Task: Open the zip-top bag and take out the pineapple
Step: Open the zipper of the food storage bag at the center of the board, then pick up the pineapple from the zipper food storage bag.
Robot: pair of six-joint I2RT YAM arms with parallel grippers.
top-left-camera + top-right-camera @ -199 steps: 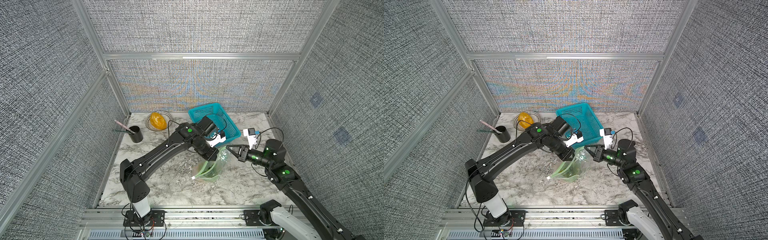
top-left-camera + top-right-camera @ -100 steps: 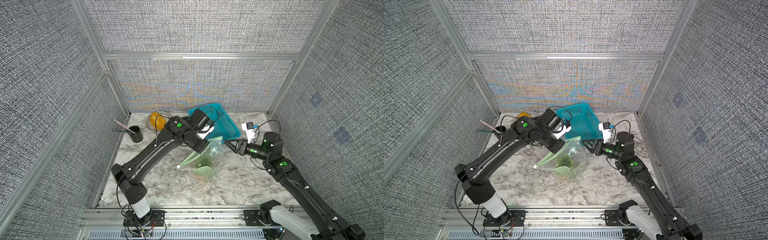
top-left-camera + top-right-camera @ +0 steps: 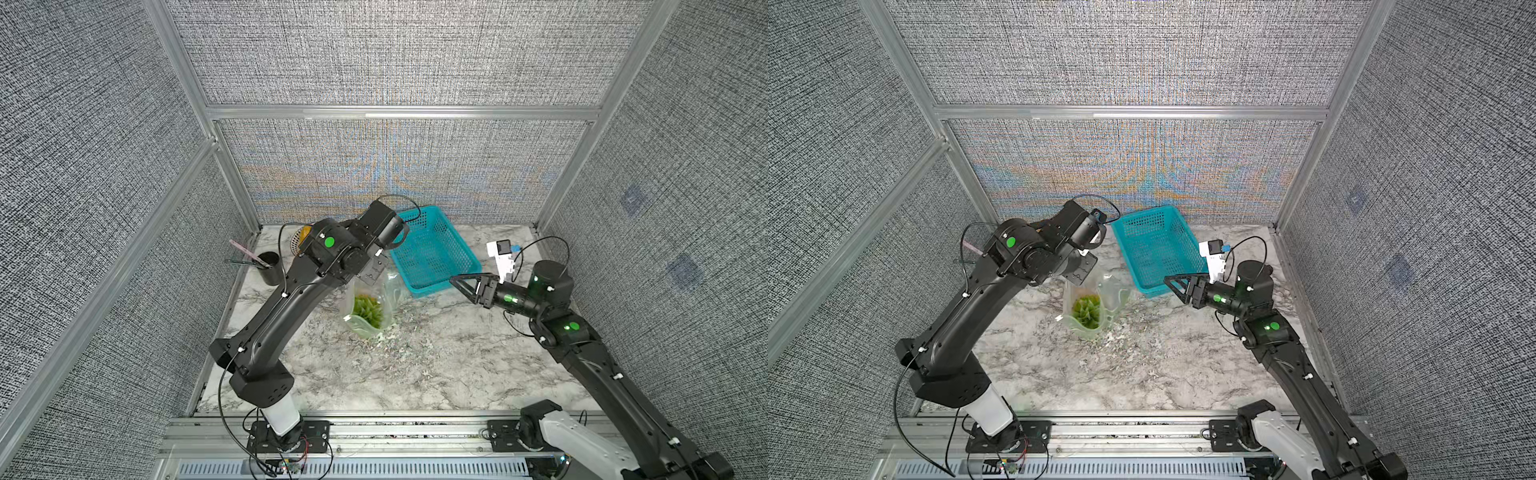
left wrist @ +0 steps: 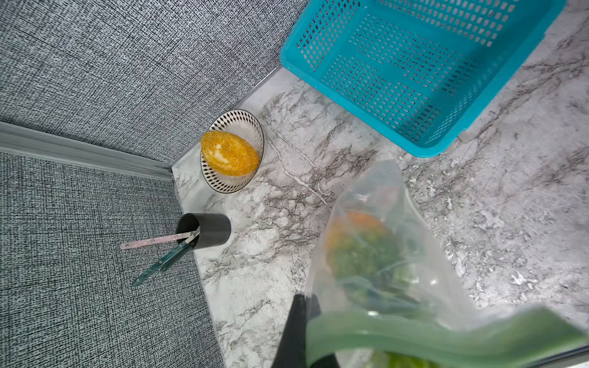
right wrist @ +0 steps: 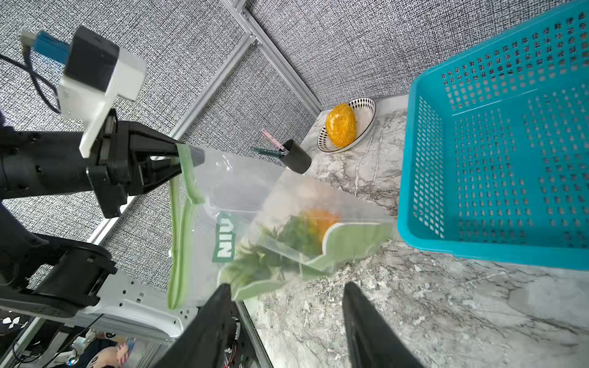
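The zip-top bag hangs from my left gripper, which is shut on the pale green zip strip at one end. The strip's two halves look parted below the grip. The pineapple sits inside the bag, with its green leaves uppermost and its orange body showing through the plastic. In the left wrist view the left gripper pinches the bag. My right gripper stands open and holds nothing, to the right of the bag.
An empty teal basket stands at the back, close to the right gripper. In the back left corner are a patterned bowl holding an orange-yellow oval fruit, and a black cup with tools. Grey walls enclose the marble table.
My right gripper has opened and let go of the bag. The left gripper has swung the bag leftward, and it now hangs more upright.
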